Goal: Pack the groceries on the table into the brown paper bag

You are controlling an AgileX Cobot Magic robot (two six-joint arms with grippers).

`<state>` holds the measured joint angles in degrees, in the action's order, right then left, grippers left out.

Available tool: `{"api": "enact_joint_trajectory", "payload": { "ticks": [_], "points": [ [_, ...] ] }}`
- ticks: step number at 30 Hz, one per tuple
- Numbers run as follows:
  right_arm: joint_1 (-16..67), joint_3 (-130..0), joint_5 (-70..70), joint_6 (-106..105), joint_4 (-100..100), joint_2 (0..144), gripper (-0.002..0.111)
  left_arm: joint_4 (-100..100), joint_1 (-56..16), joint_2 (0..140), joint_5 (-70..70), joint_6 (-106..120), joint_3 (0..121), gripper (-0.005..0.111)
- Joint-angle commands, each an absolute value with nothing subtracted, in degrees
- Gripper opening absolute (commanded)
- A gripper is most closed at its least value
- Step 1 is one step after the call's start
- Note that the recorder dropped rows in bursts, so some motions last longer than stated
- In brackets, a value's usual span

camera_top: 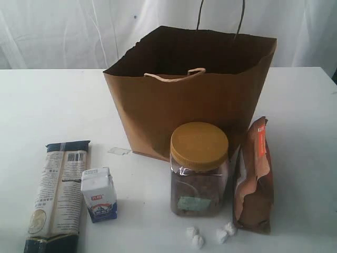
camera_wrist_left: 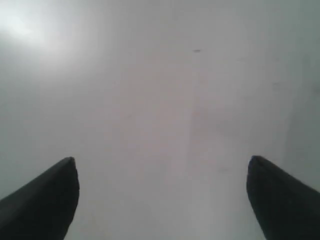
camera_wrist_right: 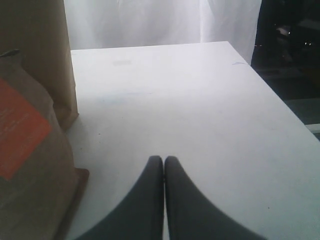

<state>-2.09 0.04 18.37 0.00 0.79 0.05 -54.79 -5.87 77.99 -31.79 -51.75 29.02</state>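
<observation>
I read the exterior view as a dial centred on the yellow-lidded jar (camera_top: pixel 199 168). Nearest me, at 6 o'clock, lie the small white wrapped pieces (camera_top: pixel 208 235), loose on the table (camera_top: pixel 305 105). At 9 o'clock the white carton (camera_top: pixel 99 194) stands upright, just beside the long pasta packet (camera_top: pixel 58 195), which lies flat. At 3 o'clock the brown-orange pouch (camera_top: pixel 255 179) stands close to the jar. At 12 o'clock, behind the jar, the paper bag (camera_top: pixel 189 100) stands open-mouthed. I cannot tell whether anything is inside it.

My left gripper (camera_wrist_left: pixel 162 160) has its jaws spread wide and empty over bare tabletop. The right gripper (camera_wrist_right: pixel 163 159) has its jaws pressed together, holding nothing, with the pouch and bag off to one side.

I judge packing has yet to start. I would begin with the left arm on the carton, squaring the jaws across its narrow faces, lifting straight up and clearing the bag's rim before lowering. The right must open its jaws before it goes for the pouch. I would take the pouch low, since its top looks floppy.
</observation>
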Motion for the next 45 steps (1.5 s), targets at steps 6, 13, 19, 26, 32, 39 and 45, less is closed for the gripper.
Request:
{"api": "enact_joint_trajectory", "payload": {
  "ticks": [6, 13, 19, 26, 32, 39, 45],
  "points": [
    [-2.3, 0.0, 17.9, 1.3, 0.4, 0.0, 0.0, -64.2, -5.7, 77.3, -16.9, -50.2, 22.8, 0.09],
    [-2.3, 0.0, 10.0, 2.3, 2.5, 0.0, 0.0, -66.4, -5.7, 77.3, -11.7, -56.5, 25.2, 0.06],
    [-2.3, 0.0, -2.0, 19.9, 18.1, 0.0, 0.0, -62.6, -5.7, 75.6, -15.2, -59.9, 31.3, 0.002],
    [-2.3, -0.6, -12.1, 55.2, 23.2, 0.0, 0.0, -61.7, -5.1, 61.7, -10.0, -69.1, 32.4, 0.0],
    [-2.3, -6.1, -34.7, 60.8, 20.6, 0.9, 0.0, -67.8, -5.1, 45.6, 1.6, -70.5, 25.4, 0.0],
    [-2.3, -20.2, -24.1, 59.4, -45.1, 11.2, 0.0, -61.4, -2.2, 37.1, 9.5, -70.4, 17.0, 0.0],
    [-1.7, -19.5, 1.2, 81.1, -99.9, 26.5, 0.0, -54.6, -1.3, 24.5, 16.2, -66.9, 10.3, 0.0]
  ]
}}
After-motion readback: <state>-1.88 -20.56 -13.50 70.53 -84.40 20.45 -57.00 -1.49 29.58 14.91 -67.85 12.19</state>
